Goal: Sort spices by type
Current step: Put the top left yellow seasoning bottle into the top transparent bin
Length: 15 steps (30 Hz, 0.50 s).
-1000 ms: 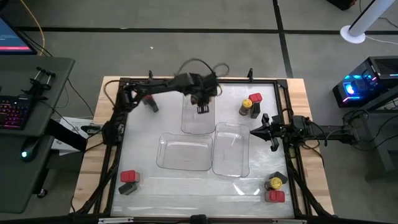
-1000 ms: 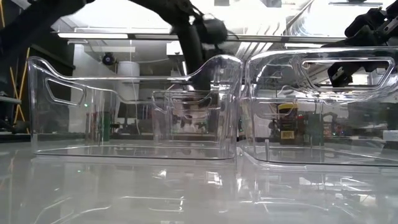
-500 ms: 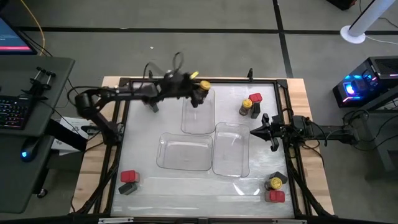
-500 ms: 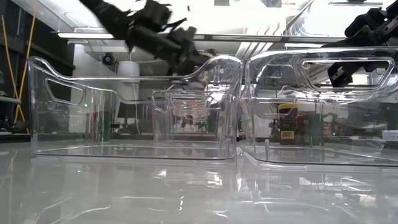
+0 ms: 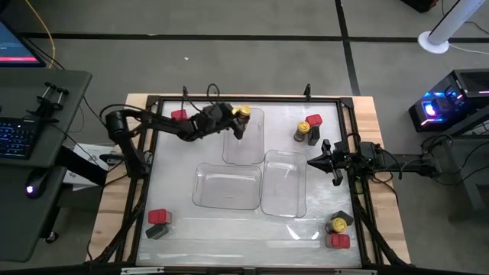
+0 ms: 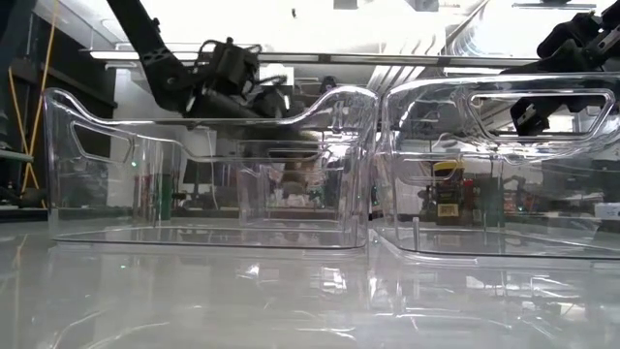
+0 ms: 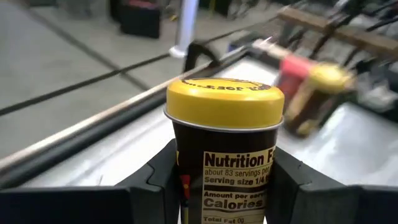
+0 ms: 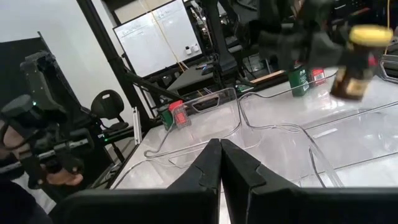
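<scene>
My left gripper (image 5: 234, 122) is shut on a yellow-lidded spice jar (image 5: 242, 114) in the air over the far end of the far clear tray (image 5: 243, 145). The jar fills the left wrist view (image 7: 224, 143). My right gripper (image 5: 313, 161) is shut and empty by the table's right edge (image 8: 221, 149). Other spices stand on the table: a yellow-lidded jar (image 5: 302, 131) and a red one (image 5: 314, 121) at the far right, a red one (image 5: 179, 115) at the far left, a red one (image 5: 158, 217) by a dark one (image 5: 157, 231) at the near left, and a yellow-lidded jar (image 5: 337, 224) by a red one (image 5: 338, 241) at the near right. My left gripper pinches the jar's dark body (image 7: 194, 171) just below the yellow lid, one finger (image 7: 163, 180) on each side. The fingers come roughly level from the table's left. The jar is lifted clear, lid up and a little tilted, as the right wrist view (image 8: 359, 62) shows.
Three clear plastic trays lie mid-table: the far one, a near-left one (image 5: 226, 200) and a right one (image 5: 284, 200). Their tall walls (image 6: 208, 165) stand up in the low view. A black frame (image 5: 149, 153) rims the table.
My left gripper has stayed over the far tray with the yellow-lidded jar. It has tipped from pointing down to about level. The left arm still reaches in from the left edge.
</scene>
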Motion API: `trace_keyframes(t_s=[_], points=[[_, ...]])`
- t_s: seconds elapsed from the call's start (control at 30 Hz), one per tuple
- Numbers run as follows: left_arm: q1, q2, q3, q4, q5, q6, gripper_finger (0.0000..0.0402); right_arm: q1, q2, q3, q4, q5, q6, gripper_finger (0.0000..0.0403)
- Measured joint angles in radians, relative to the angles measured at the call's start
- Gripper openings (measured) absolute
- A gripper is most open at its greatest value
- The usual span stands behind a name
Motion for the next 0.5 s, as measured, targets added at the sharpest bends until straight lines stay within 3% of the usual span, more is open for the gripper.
trace_keyframes(t_s=[0.17,0.5], points=[[-0.018,0.045,0.003,0.07,-0.105,-0.001,0.0142,0.0,0.0,0.0,0.0,0.0,0.0,0.0001],[-0.019,0.13,0.002,0.121,-0.114,-0.031,0.0173,0.0,0.0,0.0,0.0,0.0,0.0,0.0001]])
